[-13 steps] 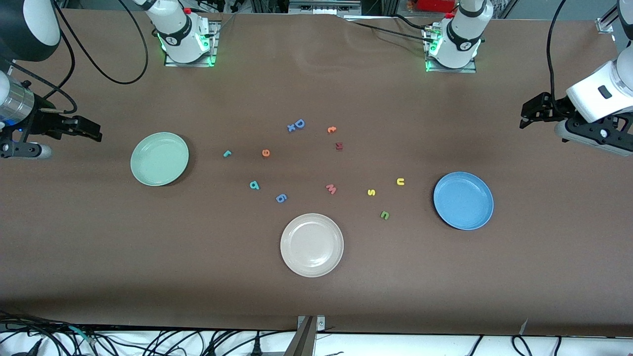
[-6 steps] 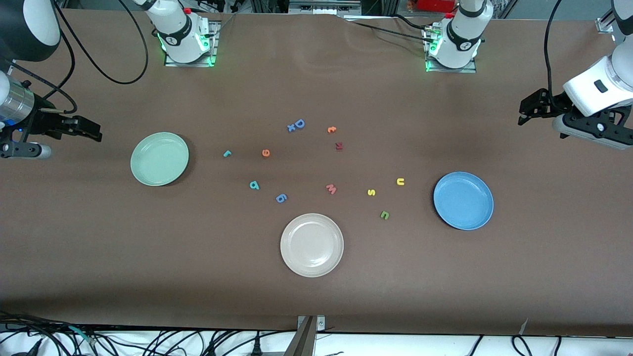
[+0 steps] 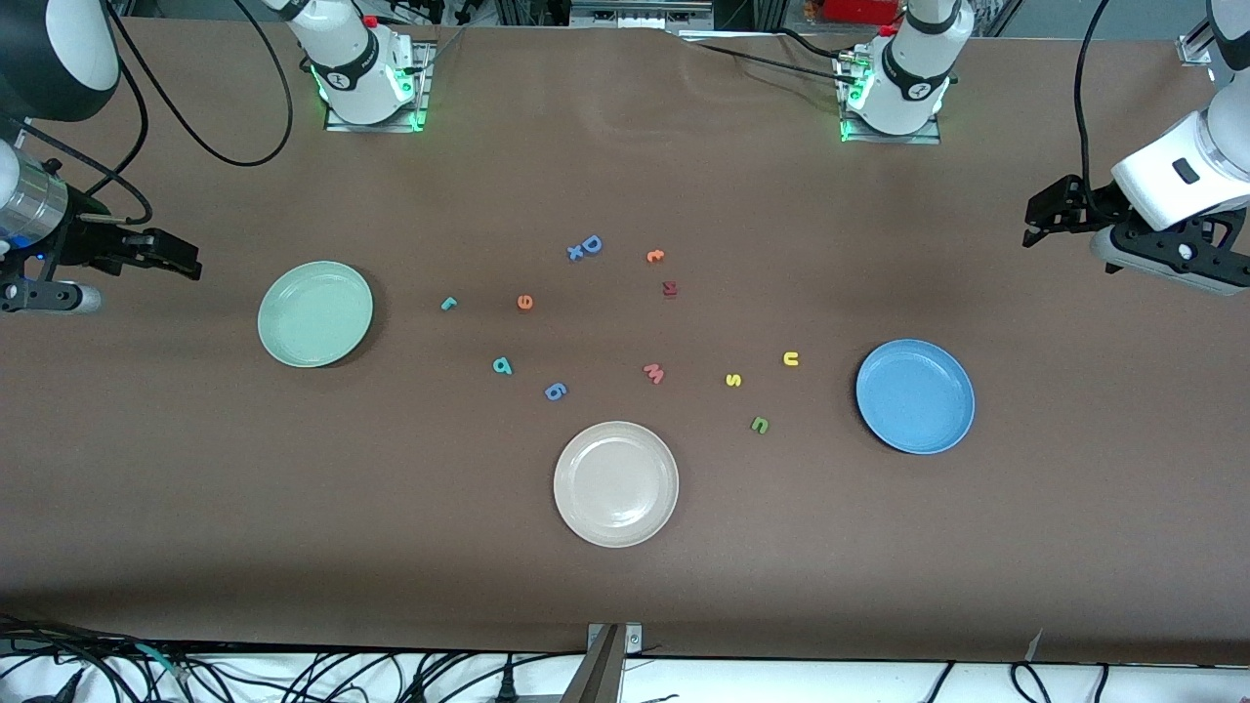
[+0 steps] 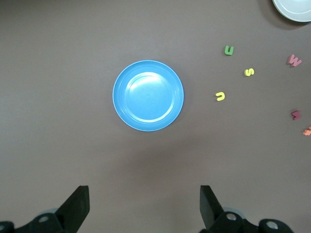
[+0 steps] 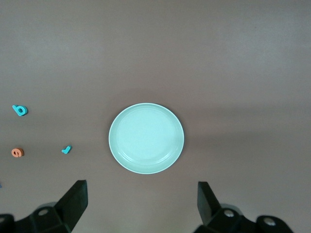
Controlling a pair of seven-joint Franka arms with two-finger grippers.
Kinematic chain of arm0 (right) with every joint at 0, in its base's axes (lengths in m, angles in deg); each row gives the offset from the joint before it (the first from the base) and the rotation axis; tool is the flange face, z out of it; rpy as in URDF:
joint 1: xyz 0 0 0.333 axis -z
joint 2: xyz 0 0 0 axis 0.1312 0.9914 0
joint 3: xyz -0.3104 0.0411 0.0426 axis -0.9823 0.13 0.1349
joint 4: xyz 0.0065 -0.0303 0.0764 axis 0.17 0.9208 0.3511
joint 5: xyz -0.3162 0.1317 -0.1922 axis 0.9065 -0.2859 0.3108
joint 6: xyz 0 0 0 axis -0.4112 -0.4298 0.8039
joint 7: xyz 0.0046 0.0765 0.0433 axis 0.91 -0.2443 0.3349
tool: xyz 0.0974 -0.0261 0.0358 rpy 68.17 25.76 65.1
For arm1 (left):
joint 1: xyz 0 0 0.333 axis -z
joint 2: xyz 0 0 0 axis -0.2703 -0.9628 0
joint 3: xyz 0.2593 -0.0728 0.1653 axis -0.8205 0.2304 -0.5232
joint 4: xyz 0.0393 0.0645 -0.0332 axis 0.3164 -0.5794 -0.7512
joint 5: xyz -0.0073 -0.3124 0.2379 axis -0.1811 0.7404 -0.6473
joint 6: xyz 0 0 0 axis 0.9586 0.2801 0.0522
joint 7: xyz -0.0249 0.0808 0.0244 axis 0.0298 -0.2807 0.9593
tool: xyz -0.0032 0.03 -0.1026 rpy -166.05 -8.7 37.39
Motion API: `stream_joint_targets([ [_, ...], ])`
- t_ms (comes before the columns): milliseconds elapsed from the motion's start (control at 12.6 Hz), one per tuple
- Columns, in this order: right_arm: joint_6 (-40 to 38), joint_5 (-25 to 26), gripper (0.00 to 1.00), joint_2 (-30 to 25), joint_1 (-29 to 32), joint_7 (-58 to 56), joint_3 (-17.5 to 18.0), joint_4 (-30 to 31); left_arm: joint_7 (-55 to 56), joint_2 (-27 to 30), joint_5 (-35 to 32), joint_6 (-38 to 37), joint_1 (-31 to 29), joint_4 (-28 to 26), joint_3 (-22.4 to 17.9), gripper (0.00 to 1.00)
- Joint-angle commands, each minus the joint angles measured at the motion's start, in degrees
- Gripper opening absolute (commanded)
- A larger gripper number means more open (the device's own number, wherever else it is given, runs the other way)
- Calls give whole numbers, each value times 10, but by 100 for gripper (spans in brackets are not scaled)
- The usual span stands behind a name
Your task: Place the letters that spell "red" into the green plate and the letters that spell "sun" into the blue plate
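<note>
Both grippers hang with fingers spread, holding nothing. The left gripper is over the desk near the blue plate, and yellow "u", yellow "s" and green "n" lie just beside that plate — toward the beige plate. The right gripper waits near the green plate; teal "r", orange "e" and teal "d" lie nearest it.

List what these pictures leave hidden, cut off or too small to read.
- Right hand: the front view's edge cuts off most of its arm.
- Left hand: same there; both wrist views show only fingertips.
- Beige plate: cut by the left wrist view's edge.
- Dark red letter and orange letter beside it: too small to read.
- Small blue piece touching the blue D: shape unclear.
</note>
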Motion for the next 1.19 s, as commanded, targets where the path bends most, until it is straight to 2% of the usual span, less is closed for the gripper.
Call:
stream_joint_targets([
  [0, -5, 0, 100, -4, -8, 2, -6, -2, -2, 19, -4, -10, -5, -11, 6, 100],
  [477, -6, 0, 100, -3, -9, 2, -5, -5, -6, 20, -3, -25, 2, 6, 9, 100],
  [636, -3, 0, 100, -3, -9, 2, -5, -10, 6, 20, -4, -28, 1, 6, 30, 100],
  [1112, -2, 3, 100, 4, -9, 3, -5, -15, 5, 25, -6, -83, -4, 7, 31, 100],
])
